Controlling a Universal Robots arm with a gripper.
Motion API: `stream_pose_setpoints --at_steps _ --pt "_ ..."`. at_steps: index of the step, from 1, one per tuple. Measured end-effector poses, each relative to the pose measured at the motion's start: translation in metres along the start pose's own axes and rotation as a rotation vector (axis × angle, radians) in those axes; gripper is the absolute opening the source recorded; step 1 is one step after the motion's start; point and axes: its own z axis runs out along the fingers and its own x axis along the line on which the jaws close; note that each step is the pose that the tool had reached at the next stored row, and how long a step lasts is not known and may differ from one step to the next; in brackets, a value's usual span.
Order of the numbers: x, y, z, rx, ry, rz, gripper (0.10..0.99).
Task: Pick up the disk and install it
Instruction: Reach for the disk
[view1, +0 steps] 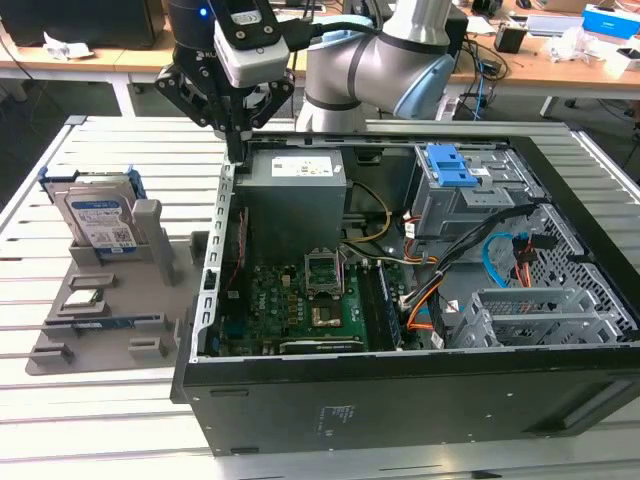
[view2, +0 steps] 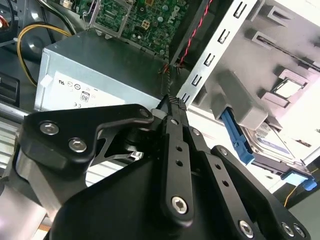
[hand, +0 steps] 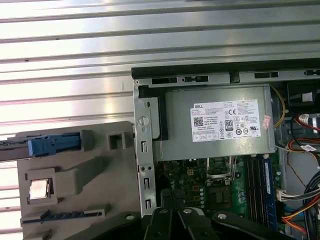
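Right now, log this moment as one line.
end effector: shut, empty, above wall of black computer case | silver rectangular hard drive in blue plastic carrier: resting in grey plastic fixture, not picked up

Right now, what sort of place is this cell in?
Probably a robotics lab or test workshop. An open PC case sits on a slatted metal table, the disk sits in a grey fixture beside it, and cluttered desks stand behind the arm.
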Motion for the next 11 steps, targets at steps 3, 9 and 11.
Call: stream_pose_setpoints --at_steps 3,9,11 --pt "0.0027 -0.0002 -0.0001 0.000 0.0000 0.000 0.106" --pt "0.0100 -0.0007 -0.0003 0.000 0.0000 0.000 0.106" --pt "0.0127 -0.0009 -0.0004 0.000 0.0000 0.000 0.106"
